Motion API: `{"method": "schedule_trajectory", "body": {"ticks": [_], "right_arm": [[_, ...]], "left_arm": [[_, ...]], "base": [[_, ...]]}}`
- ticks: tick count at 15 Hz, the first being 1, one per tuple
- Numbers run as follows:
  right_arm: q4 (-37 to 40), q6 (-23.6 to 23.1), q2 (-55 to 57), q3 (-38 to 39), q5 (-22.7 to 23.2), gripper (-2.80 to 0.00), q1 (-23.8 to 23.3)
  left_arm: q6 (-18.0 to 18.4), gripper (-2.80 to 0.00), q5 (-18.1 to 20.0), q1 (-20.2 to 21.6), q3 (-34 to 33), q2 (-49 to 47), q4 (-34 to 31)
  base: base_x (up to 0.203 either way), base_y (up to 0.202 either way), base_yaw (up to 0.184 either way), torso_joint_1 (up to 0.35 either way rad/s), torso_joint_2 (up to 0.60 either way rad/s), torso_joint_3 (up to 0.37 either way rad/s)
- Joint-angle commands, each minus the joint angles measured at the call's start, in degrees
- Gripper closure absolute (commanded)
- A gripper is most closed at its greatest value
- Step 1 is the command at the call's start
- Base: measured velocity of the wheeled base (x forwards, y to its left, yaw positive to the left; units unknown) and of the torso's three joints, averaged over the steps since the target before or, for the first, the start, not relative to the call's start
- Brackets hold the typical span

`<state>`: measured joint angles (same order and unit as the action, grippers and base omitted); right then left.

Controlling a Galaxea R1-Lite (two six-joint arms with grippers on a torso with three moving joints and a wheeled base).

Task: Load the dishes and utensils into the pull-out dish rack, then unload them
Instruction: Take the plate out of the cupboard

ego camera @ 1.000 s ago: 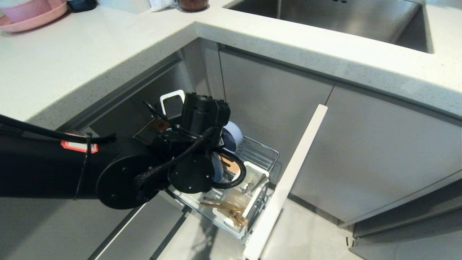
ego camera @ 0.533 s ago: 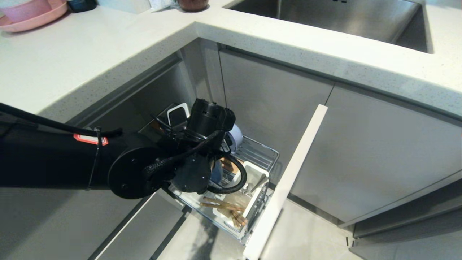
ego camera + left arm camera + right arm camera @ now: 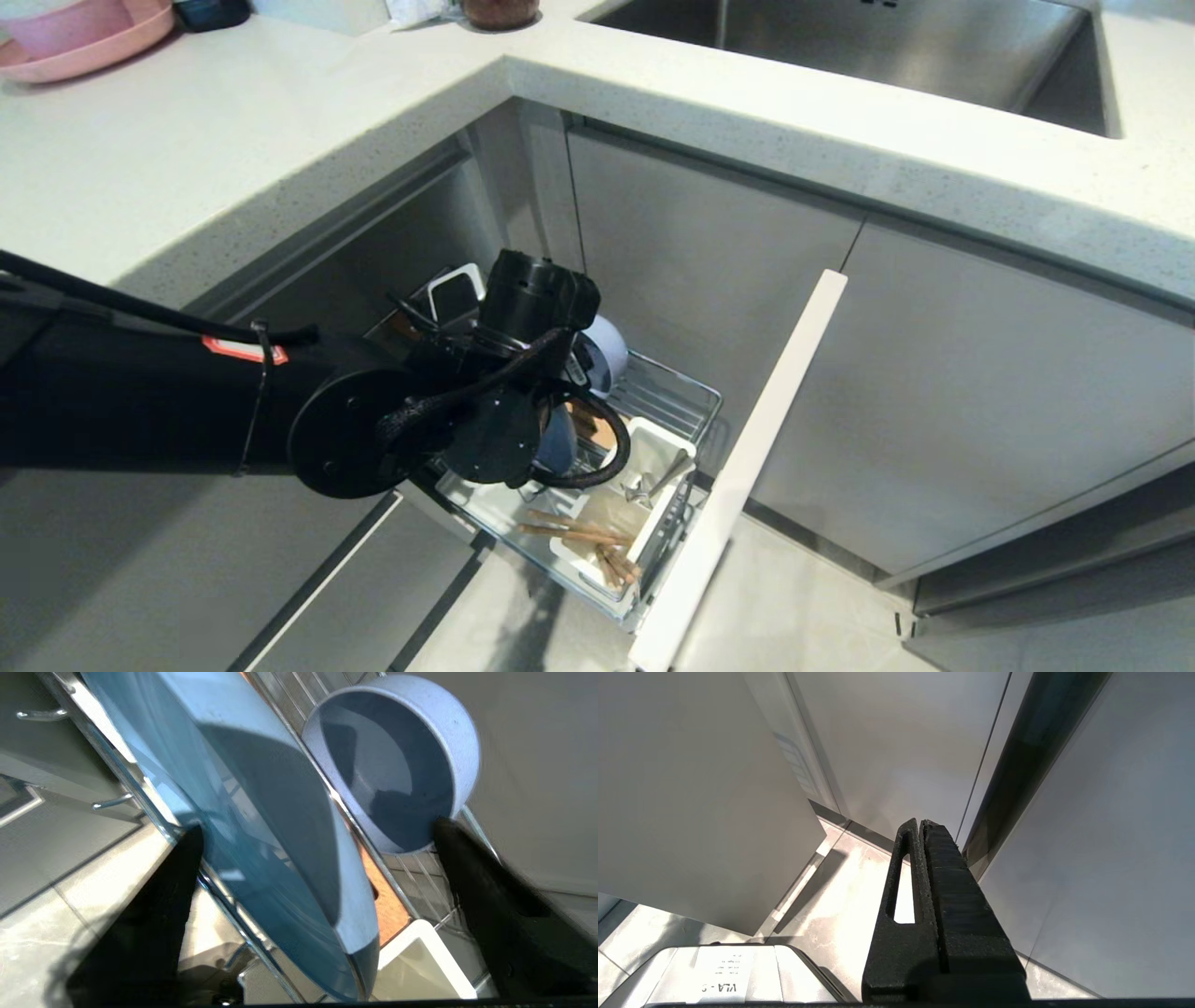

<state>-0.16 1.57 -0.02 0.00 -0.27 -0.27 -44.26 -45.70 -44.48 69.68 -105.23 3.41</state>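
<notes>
The pull-out dish rack (image 3: 677,397) stands drawn out below the counter, with its pale front panel (image 3: 738,476) on its right side. The pale blue plate (image 3: 261,812) stands on edge in it, and the pale blue bowl (image 3: 397,760) lies on its side behind. My left gripper (image 3: 317,827) is open, its black fingers (image 3: 177,882) wide on either side of the plate, not clearly touching it. In the head view the left arm covers most of the plate (image 3: 557,441). Chopsticks (image 3: 583,537) and a spoon (image 3: 653,483) rest in the white caddy (image 3: 644,439). My right gripper (image 3: 920,823) hangs shut, low by the cabinet doors.
A pink plate with stacked bowls (image 3: 84,42) sits on the counter's far left corner. A steel sink (image 3: 868,42) is set in the counter at the back right. Grey cabinet doors flank the rack. Part of my base (image 3: 724,975) shows by the floor.
My left arm has shifted a little to the right over the rack, and its wrist has rolled. The plate, bowl and utensils stay where they were.
</notes>
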Motion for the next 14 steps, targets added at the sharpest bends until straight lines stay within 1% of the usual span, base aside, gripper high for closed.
{"method": "schedule_trajectory", "body": {"ticks": [1, 10, 14], "right_arm": [[-0.02, 0.01, -0.23, 0.09, 0.0, 0.0, 0.0], [-0.02, 0.01, -0.21, 0.09, 0.0, 0.0, 0.0], [-0.02, 0.01, -0.24, 0.09, 0.0, 0.0, 0.0]], "left_arm": [[-0.21, 0.0, -0.53, 0.01, -0.16, -0.24, -0.07], [-0.2, 0.0, -0.4, -0.74, -0.16, 0.52, -0.07], [-0.36, 0.0, -0.6, -2.1, -0.25, 1.62, -0.07]], "base": [[0.0, 0.0, 0.0, 0.0, 0.0, 0.0], [0.0, 0.0, 0.0, 0.0, 0.0, 0.0], [0.0, 0.0, 0.0, 0.0, 0.0, 0.0]]}}
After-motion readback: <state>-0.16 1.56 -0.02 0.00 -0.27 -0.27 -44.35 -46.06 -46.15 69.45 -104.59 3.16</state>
